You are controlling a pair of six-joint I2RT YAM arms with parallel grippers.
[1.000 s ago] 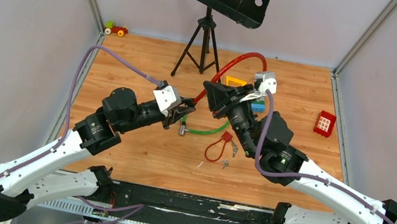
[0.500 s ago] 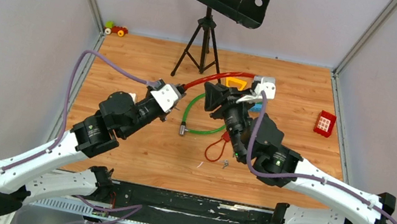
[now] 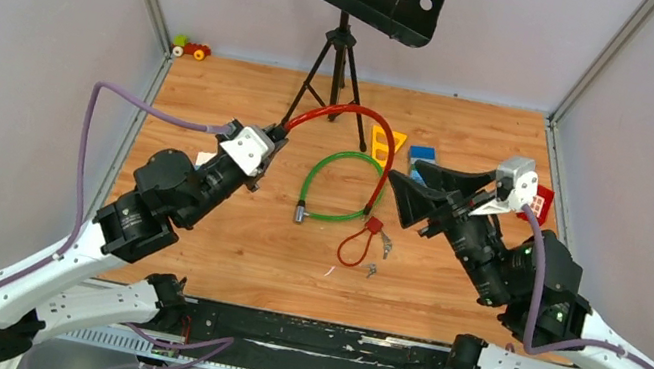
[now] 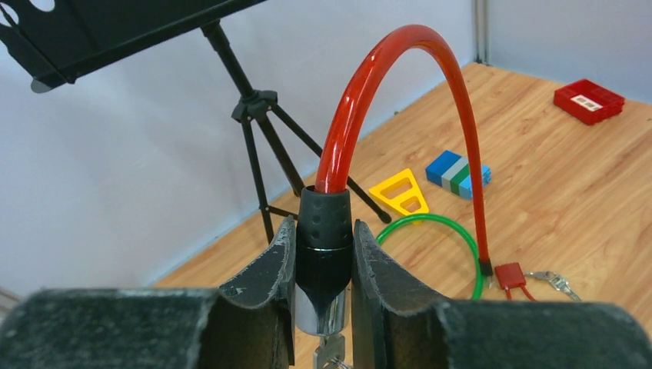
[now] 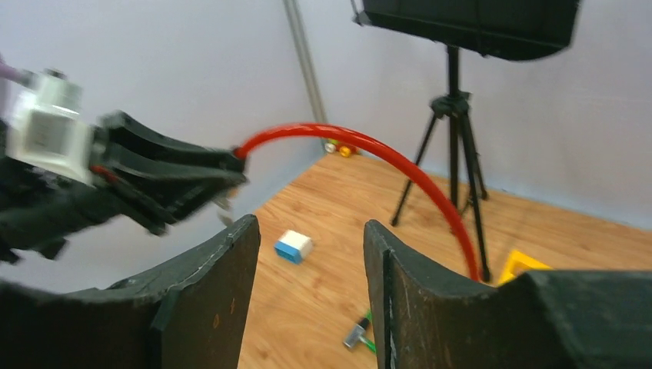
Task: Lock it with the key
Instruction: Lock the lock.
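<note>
At the left of the overhead view, the left pincer (image 3: 277, 141) is clamped on the black end plug (image 4: 324, 227) of the thick red cable (image 3: 356, 113), which it holds off the counter (image 3: 218, 262). A small silvery bit shows below the plug in the wrist view; it is the key. The red cable arches up and over toward the centre, and its far end comes down beside a small red padlock (image 3: 374, 224). Under the arch a green cable (image 3: 331, 159) lies in a loop on the wood. The key (image 3: 372, 270) sits in the red cable's lock, which the left pincer holds. Another silvery piece (image 3: 385, 245) rests right beside the padlock. To the right, the right pincer (image 3: 402, 181) hangs above the counter with its jaws spread apart and nothing between them. A red block (image 3: 538, 199) sits near the right edge.
</note>
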